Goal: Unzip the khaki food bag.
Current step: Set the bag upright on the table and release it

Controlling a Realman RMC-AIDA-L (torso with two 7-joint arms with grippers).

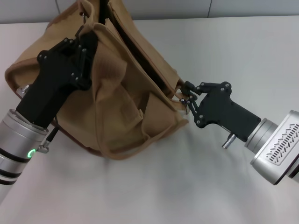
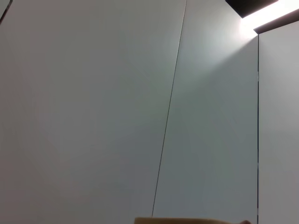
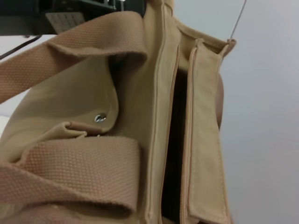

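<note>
While I look down from my head camera, the khaki food bag [image 1: 121,93] lies slumped on a white table [image 1: 224,56], filling the frame from about nine o'clock to the centre. My left gripper [image 1: 86,44] reaches in from seven o'clock and presses into the bag's upper canvas near eleven o'clock; its fingers are buried in the folds, nearly shut on the canvas. My right gripper [image 1: 188,97] comes in from four o'clock and meets the bag's near corner just right of centre. Its fingertips are drawn narrow around something small at the end of the zipper [image 1: 140,51], most likely the pull, though the pull itself is too small to make out. A dark slit runs along the top from twelve o'clock down toward that corner, so the zipper looks largely undone.

Through my left wrist camera I see only a pale panelled wall [image 2: 93,102], with a thin tan sliver of the bag at six o'clock.

Through my right wrist camera the bag fills the view: a strap handle [image 3: 74,172] lies across seven o'clock, a snap button [image 3: 99,118] shines near nine o'clock, and the dark gap between the zipper edges runs from centre to six o'clock.

I judge the unzipping near its end. Next I need to open my right gripper at the corner while my left side braces.
</note>
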